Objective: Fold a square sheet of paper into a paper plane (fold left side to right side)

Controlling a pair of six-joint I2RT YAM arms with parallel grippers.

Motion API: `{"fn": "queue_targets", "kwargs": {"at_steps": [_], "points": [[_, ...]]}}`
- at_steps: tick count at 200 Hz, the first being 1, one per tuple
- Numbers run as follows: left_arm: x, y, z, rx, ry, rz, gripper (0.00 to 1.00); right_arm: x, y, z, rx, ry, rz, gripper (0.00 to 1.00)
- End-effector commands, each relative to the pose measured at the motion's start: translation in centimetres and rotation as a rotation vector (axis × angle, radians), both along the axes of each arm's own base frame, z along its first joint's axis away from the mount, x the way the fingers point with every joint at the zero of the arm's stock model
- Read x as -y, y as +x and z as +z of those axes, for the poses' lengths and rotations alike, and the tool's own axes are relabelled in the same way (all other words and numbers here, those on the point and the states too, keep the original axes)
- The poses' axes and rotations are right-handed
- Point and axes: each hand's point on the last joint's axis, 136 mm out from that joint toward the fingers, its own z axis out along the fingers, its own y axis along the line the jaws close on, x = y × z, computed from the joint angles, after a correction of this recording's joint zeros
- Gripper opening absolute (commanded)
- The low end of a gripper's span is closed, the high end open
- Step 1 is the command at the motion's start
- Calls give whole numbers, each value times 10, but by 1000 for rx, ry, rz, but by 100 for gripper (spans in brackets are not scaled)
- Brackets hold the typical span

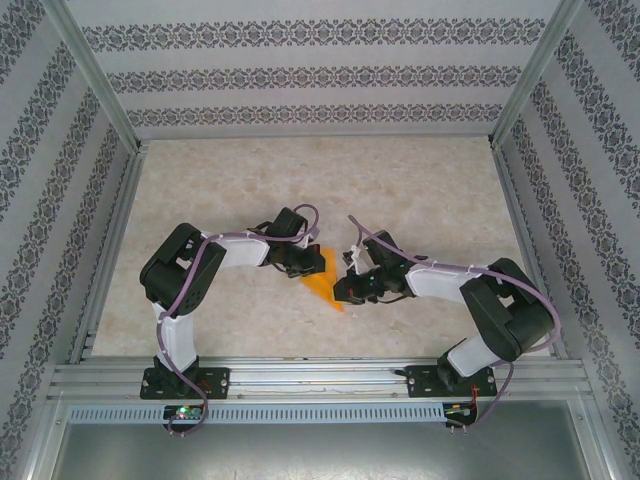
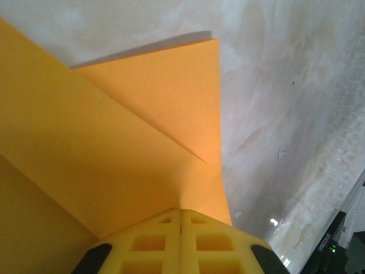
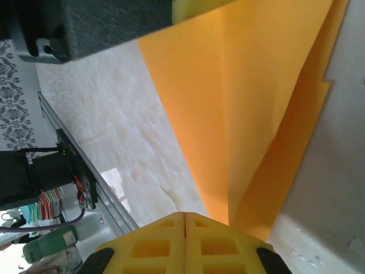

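Left pincer [image 2: 181,216]: yellow pads pressed together with no gap, clamped on the thin bright orange paper sheet [image 2: 142,142], which rises straight out of the seam between them. From the left wrist, one folded flap lies over a wider layer, its diagonal crease running down to the pads; the flap's far corner casts a shadow on the pale marbled surface [image 2: 285,85].

Right pincer [image 3: 185,220]: pads likewise closed flush. The sheet [image 3: 245,103] narrows toward it, and its lower end meets the top of the right-hand pad rather than the seam. Cannot tell whether the paper is actually nipped there.

Overhead: both arms bend inward and meet mid-surface, nearer the front rail. The left pincer [image 1: 300,262] and right pincer [image 1: 347,286] sit close together with the sheet [image 1: 322,280] between them, an orange wedge pointing toward the near edge. The surface [image 1: 400,180] is beige and mottled, with patterned walls on three sides.
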Motion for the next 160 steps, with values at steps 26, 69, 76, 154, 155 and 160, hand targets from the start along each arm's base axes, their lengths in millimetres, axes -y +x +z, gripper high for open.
{"fn": "queue_targets", "kwargs": {"at_steps": [26,69,76,154,155,160], "points": [[-23,-22,-36,-87,132,14,0,-2,-7,-11,-30,-16,16,0],[-24,-22,-37,-88,134,16,0,3,-14,-23,-51,-59,21,0],[-24,-22,-36,-87,133,16,0,3,-15,-24,-54,-66,23,0],[-25,-22,-37,-89,137,16,0,9,-24,-33,-72,-109,36,0],[-25,-22,-38,-90,138,16,0,10,-24,-33,-71,-109,35,0],[-25,-22,-37,-89,137,16,0,10,-24,-33,-71,-114,35,0]]}}
